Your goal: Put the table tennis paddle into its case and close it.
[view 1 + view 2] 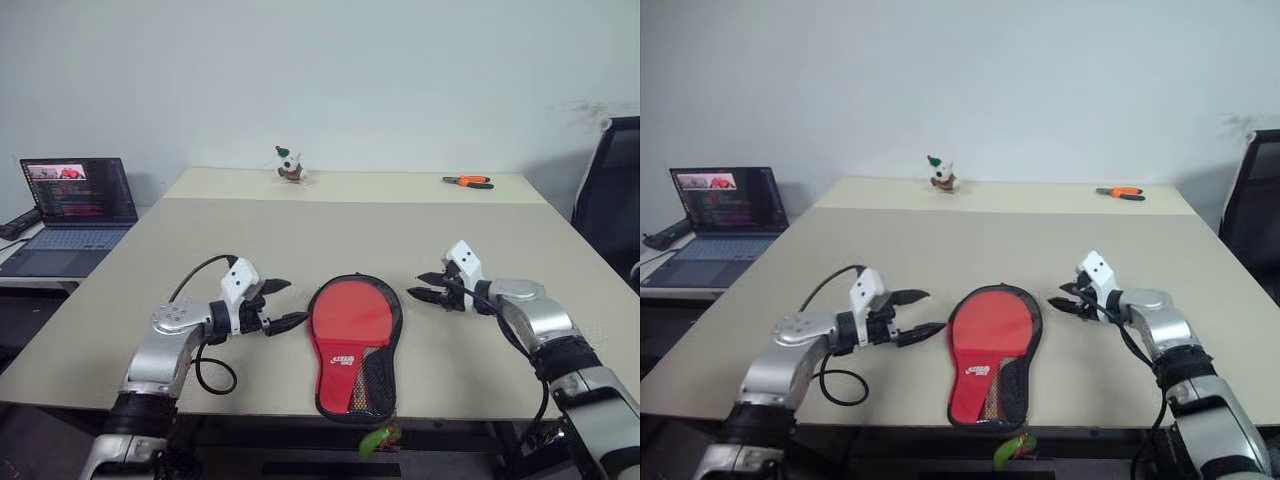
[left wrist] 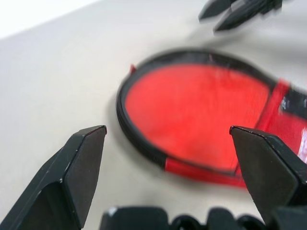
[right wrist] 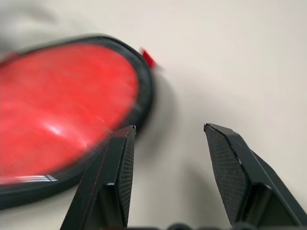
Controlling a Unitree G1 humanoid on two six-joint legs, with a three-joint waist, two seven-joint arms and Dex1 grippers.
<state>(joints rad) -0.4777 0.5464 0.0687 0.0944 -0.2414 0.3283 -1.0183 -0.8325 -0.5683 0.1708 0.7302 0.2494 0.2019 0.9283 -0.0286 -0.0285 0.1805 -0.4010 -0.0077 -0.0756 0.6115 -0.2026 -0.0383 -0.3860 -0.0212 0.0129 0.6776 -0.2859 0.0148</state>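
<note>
Laptop (image 1: pixel 75 205) far left, off desk (image 1: pixel 300 260).
Left gripper (image 1: pixel 280 305) fingers wide, empty, just beside case (image 1: pixel 355 345).
Case lies near front edge, red face up; paddle likely inside, cannot tell.
Risk: push slides case off edge; zipper snags.
Right gripper (image 1: pixel 425 285) fingers partly open, empty.
Toy (image 1: pixel 290 165), pliers (image 1: pixel 468 181) far back, no obstruction.
</note>
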